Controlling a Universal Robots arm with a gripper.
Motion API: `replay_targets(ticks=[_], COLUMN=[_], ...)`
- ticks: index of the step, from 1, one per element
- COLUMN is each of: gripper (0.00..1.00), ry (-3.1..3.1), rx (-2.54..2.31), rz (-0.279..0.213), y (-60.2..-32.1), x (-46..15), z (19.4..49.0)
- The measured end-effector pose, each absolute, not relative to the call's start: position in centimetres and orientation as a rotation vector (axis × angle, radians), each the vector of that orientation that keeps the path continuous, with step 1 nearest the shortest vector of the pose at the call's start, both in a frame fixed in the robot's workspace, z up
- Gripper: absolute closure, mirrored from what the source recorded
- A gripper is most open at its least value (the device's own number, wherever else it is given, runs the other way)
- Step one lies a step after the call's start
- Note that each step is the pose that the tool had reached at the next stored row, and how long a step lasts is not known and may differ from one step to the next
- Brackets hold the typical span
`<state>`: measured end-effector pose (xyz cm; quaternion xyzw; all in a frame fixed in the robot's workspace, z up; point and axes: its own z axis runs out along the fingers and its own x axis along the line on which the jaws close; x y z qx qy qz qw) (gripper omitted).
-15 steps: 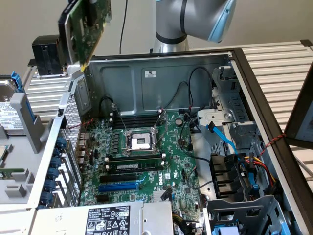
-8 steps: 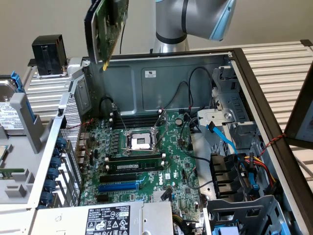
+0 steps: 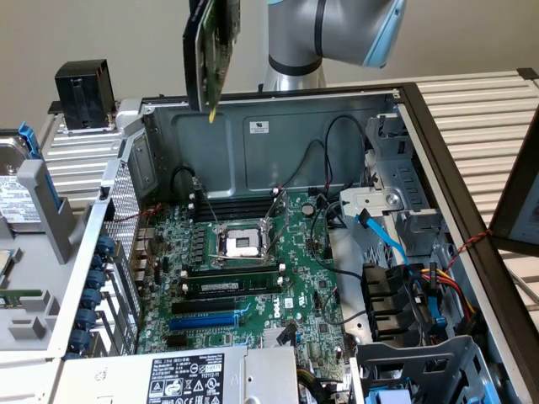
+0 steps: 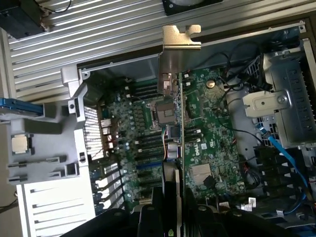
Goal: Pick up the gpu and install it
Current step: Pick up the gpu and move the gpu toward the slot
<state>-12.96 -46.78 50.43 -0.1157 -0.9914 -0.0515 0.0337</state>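
I'm pinching the gpu (image 3: 212, 52) between the fingers of my gripper (image 4: 172, 207), holding it edge-on in the air above the far wall of the open computer case (image 3: 278, 126), toward the exterior view's left. In the wrist view its metal bracket (image 4: 180, 37) is pointing away from me, and the card is hanging over the motherboard (image 3: 299, 261) and its CPU socket (image 3: 240, 244), touching neither
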Motion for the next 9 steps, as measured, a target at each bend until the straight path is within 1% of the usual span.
replay_targets(ticks=[9], gripper=[0.73], ry=[-3.055], rx=[-0.311], rz=[-0.140], y=[-46.8], x=[-10.0], z=[48.8])
